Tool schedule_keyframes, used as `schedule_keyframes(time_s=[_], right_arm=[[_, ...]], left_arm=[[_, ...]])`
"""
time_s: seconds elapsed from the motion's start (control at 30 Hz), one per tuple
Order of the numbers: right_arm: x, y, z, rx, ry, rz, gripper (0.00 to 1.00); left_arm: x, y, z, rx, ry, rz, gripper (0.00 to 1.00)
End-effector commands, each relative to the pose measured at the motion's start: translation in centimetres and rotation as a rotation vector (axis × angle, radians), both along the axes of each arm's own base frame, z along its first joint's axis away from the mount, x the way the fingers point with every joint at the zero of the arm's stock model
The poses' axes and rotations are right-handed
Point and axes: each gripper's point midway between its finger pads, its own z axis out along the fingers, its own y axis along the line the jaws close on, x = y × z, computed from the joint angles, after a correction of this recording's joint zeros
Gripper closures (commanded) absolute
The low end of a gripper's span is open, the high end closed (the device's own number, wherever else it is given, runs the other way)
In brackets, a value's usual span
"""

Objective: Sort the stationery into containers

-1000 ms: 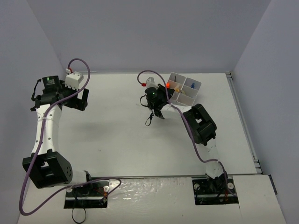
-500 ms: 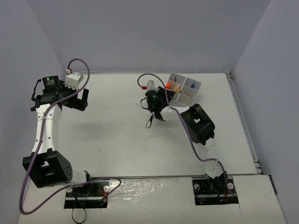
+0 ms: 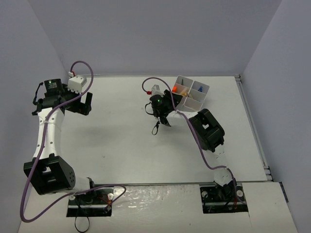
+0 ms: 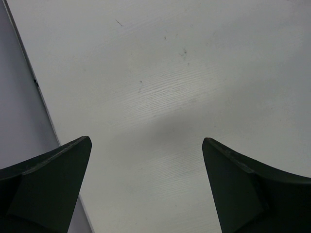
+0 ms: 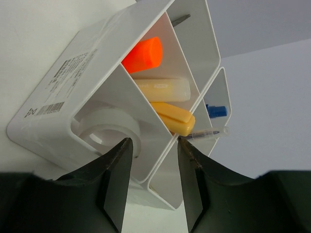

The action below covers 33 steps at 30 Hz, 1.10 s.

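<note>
The white six-compartment tray (image 3: 206,88) stands at the back of the table, right of centre. My right gripper (image 3: 170,100) is at its near-left side, open, with nothing between its fingers. In the right wrist view the gripper (image 5: 153,145) faces the tray (image 5: 73,82). A clear tape ring (image 5: 104,127) lies in the nearest compartment. The orange marker cap (image 5: 143,53), a cream bar (image 5: 163,90) and the yellow bar (image 5: 172,116) share another. A blue cap (image 5: 216,110) and a thin stick (image 5: 209,132) show further back. My left gripper (image 3: 86,104) is open over bare table (image 4: 146,145).
A black cable loop (image 3: 155,127) hangs below the right wrist onto the table. The table's left edge (image 4: 43,111) meets the side wall close to the left gripper. The right arm's elbow (image 3: 209,128) sits just in front of the tray.
The right gripper's jaws have parted from shut to open at the tray, and its wrist has shifted slightly down. The left arm has not moved.
</note>
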Motion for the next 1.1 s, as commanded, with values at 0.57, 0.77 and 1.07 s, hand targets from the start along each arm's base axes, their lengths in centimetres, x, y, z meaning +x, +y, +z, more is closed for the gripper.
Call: schedule_keyframes(time_s=[0.57, 0.77, 1.07], right_arm=[[0.2, 1.9, 12.5, 0.521, -0.035, 0.221, 0.41], [-1.7, -1.1, 18.5, 1.04, -0.016, 0.359, 0.13], [-3.2, -22.6, 13.7, 1.329, -0.24, -0.308, 0.0]], left_arm=[[0.7, 0.2, 2.8, -0.003, -0.08, 0.002, 0.03], [0.5, 0.1, 2.5, -0.019, -0.066, 0.003, 0.03], [0.0, -0.2, 2.4, -0.04, -0.052, 0.004, 0.03]])
